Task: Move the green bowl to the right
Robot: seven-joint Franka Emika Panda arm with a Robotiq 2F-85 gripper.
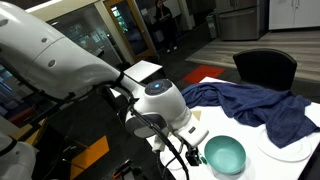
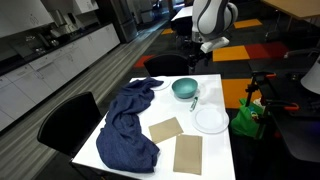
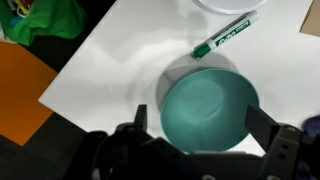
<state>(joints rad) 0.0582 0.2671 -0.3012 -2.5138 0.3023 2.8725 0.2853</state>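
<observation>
The green bowl [image 3: 208, 110] is round and teal with a paler smooth inside. It sits on the white table near one edge, also seen in both exterior views [image 1: 224, 154] [image 2: 184, 89]. My gripper [image 3: 203, 122] hangs above the bowl with its fingers spread wide on either side of it, open and empty. In an exterior view the gripper [image 1: 193, 140] is just beside and above the bowl. In the exterior view from across the table the gripper [image 2: 207, 45] hovers well above the bowl.
A green marker pen [image 3: 221, 38] lies by the bowl. A white plate [image 2: 211, 121] sits next to it, another [image 1: 284, 147] under the blue cloth [image 2: 130, 122]. Two brown squares [image 2: 166, 129] lie on the white table [image 2: 215, 150]. A green bag [image 2: 247, 118] sits off the table edge.
</observation>
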